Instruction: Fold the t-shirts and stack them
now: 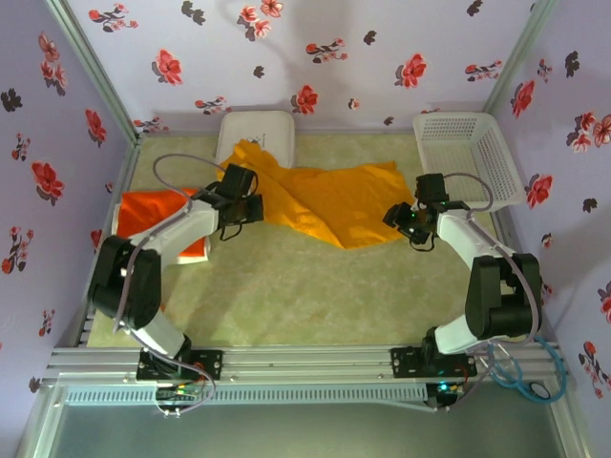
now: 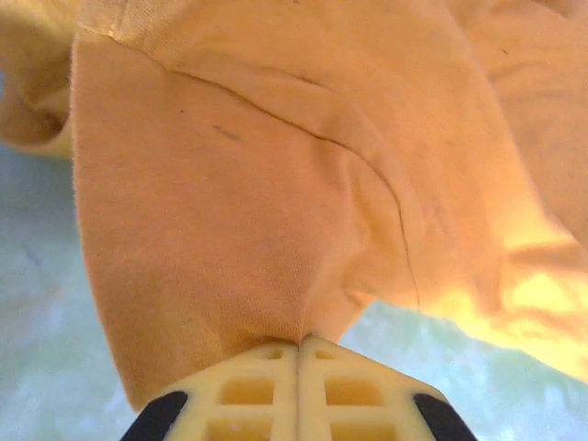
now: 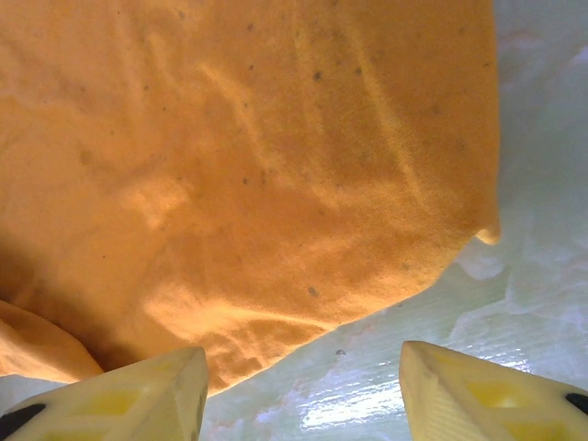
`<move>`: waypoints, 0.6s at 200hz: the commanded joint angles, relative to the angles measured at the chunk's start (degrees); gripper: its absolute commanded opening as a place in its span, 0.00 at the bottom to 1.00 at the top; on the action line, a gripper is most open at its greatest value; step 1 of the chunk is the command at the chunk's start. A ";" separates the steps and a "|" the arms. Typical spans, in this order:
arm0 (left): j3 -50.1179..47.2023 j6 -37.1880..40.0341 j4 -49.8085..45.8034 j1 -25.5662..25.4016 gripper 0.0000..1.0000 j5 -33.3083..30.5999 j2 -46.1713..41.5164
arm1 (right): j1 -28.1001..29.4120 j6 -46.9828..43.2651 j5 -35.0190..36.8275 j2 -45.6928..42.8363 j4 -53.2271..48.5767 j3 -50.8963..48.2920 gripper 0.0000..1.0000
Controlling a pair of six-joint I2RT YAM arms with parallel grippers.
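Evidently the job is at its opening step: the mustard t-shirt (image 1: 325,200) lies crumpled and unfolded across the far middle of the worktop (image 1: 286,296), being taken up at both ends for spreading flat. The left gripper (image 2: 299,347) is clamped tight on a bunched fold at the shirt's left end. The right gripper (image 3: 303,367) hangs at the shirt's near right edge, jaws apart with nothing between them. The next move, I judge, calls for the right jaws to pinch that hem, then both arms to draw apart. The red-orange t-shirt (image 1: 153,208) lies by the left edge, a white strip (image 1: 194,252) beneath it, perhaps the white one. The white lattice basket (image 1: 468,157) in the far right corner looks empty; the white box (image 1: 258,129) at the far edge has the mustard cloth draped over its near side, contents untellable.
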 commanded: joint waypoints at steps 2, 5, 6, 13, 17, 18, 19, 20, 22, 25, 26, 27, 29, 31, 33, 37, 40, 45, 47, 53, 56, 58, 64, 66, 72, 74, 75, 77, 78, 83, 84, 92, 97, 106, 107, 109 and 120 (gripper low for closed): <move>-1.99 -2.81 -8.57 -1.33 0.00 -1.31 -5.26 | 0.18 -0.14 2.64 -0.27 0.27 -0.53 0.58; -2.18 -3.08 -9.15 -1.55 0.00 -1.37 -6.15 | 0.14 -0.15 2.76 -0.22 0.24 -0.51 0.58; -2.25 -3.18 -9.43 -1.66 0.00 -1.38 -6.29 | 0.13 -0.22 2.88 -0.27 0.18 -0.43 0.58; -2.54 -3.77 -11.21 -2.36 0.00 -1.31 -8.17 | 0.13 -0.30 3.52 -0.28 -0.02 -0.41 0.59; -2.76 -4.07 -12.23 -2.62 0.00 -1.34 -9.16 | 0.13 -0.34 4.03 -0.29 -0.23 -0.41 0.61; -2.84 -4.11 -12.47 -2.76 0.00 -1.32 -9.46 | 0.13 -0.38 4.15 -0.33 -0.31 -0.41 0.61; -2.88 -4.22 -12.72 -2.83 0.00 -1.31 -9.75 | 0.13 -0.36 4.25 -0.31 -0.31 -0.41 0.62; -2.90 -4.32 -12.97 -2.96 0.00 -1.31 -10.02 | 0.04 -0.35 4.35 -0.34 -0.35 -0.41 0.63; -2.99 -4.50 -13.50 -3.16 0.00 -1.31 -10.49 | 0.04 -0.40 4.66 -0.30 -0.47 -0.41 0.64; -3.21 -4.78 -14.22 -3.53 0.00 -1.32 -11.26 | 0.04 -0.48 5.01 -0.29 -0.59 -0.41 0.67; -3.29 -4.90 -14.43 -3.61 0.00 -1.27 -11.48 | 0.04 -0.49 5.16 -0.33 -0.62 -0.41 0.67; -3.32 -4.97 -14.71 -3.65 0.00 -1.29 -11.77 | -0.01 -0.46 5.24 -0.31 -0.64 -0.41 0.68; -3.46 -5.19 -15.18 -3.80 0.00 -1.19 -12.31 | -0.04 -0.50 5.43 -0.36 -0.74 -0.41 0.70; -3.52 -5.38 -15.70 -3.92 0.00 -1.14 -12.78 | -0.05 -0.44 5.63 -0.32 -0.81 -0.41 0.71; -3.64 -5.53 -16.29 -4.10 0.00 -1.02 -13.29 | -0.12 -0.38 5.77 -0.36 -0.91 -0.41 0.71; -3.79 -5.75 -17.43 -4.40 0.00 -1.01 -14.26 | -0.18 -0.26 6.20 -0.35 -0.92 -0.47 0.73; -3.92 -6.01 -18.25 -4.62 0.00 -0.96 -14.96 | -0.26 -0.25 6.39 -0.30 -0.92 -0.57 0.74; -4.20 -6.36 -19.64 -5.02 0.00 -0.98 -16.16 | -0.38 -0.33 6.69 -0.21 -0.92 -0.71 0.75; -4.30 -6.57 -20.11 -5.21 0.00 -1.01 -16.66 | -0.44 -0.33 6.87 -0.09 -0.92 -0.68 0.76; -4.72 -6.98 -21.55 -5.71 0.00 -0.89 -18.12 | -0.64 -0.38 7.34 0.23 -1.17 -0.61 0.76; -4.86 -7.15 -22.25 -6.02 0.00 -0.72 -18.80 | -0.73 -0.42 7.61 0.36 -1.29 -0.59 0.77; -4.97 -7.32 -22.67 -6.28 0.00 -0.63 -19.28 | -0.81 -0.49 7.69 0.56 -1.34 -0.59 0.77; -5.31 -7.81 -23.77 -6.98 0.00 -0.37 -20.52 | -1.00 -0.47 7.95 1.02 -1.40 -0.59 0.77; -5.45 -8.05 -24.13 -7.20 0.00 -0.35 -20.92 | -1.08 -0.44 8.00 1.16 -1.37 -0.65 0.77; -6.18 -8.67 -24.62 -7.89 0.00 -0.34 -22.30 | -1.19 -0.45 7.98 1.67 -1.02 -0.78 0.76; -6.53 -8.93 -24.65 -8.04 0.00 -0.34 -22.68 | -1.26 -0.47 7.96 1.76 -0.83 -0.88 0.76; -6.70 -9.04 -24.70 -8.11 0.00 -0.34 -22.95 | -1.27 -0.40 7.96 1.88 -0.74 -0.95 0.76; -7.10 -9.28 -24.73 -8.23 0.00 -0.27 -23.28 | -1.34 -0.37 7.91 2.08 -0.54 -1.05 0.76; -7.30 -9.40 -24.74 -8.29 0.00 -0.17 -23.47 | -1.31 -0.35 7.82 2.22 -0.47 -1.08 0.76; -8.32 -10.02 -24.74 -8.43 0.00 0.30 -24.41 | -1.28 -0.37 7.49 2.77 -0.15 -1.11 0.75; -8.44 -10.16 -24.74 -8.39 0.00 0.47 -24.52 | -1.28 -0.35 7.49 2.91 -0.05 -1.11 0.75; -10.12 -11.23 -24.37 -8.52 0.00 1.65 -25.51 | -1.21 -0.11 6.51 3.82 0.58 -1.20 0.74; -11.01 -11.67 -24.06 -8.53 0.00 2.43 -25.94 | -1.20 0.10 5.74 4.30 1.10 -1.28 0.73; -12.43 -12.45 -23.38 -8.53 0.00 3.14 -26.59 | -0.94 0.62 4.39 5.49 2.04 -1.61 0.72; -12.55 -12.52 -23.32 -8.53 0.00 3.16 -26.61 | -0.94 0.71 4.24 5.59 2.14 -1.62 0.72; -12.78 -12.68 -23.16 -8.53 0.00 3.24 -26.70 | -0.82 0.83 4.02 5.67 2.33 -1.70 0.72; -13.85 -13.12 -22.58 -8.55 0.00 3.22 -26.93 | -0.13 1.40 2.69 6.54 3.32 -2.23 0.71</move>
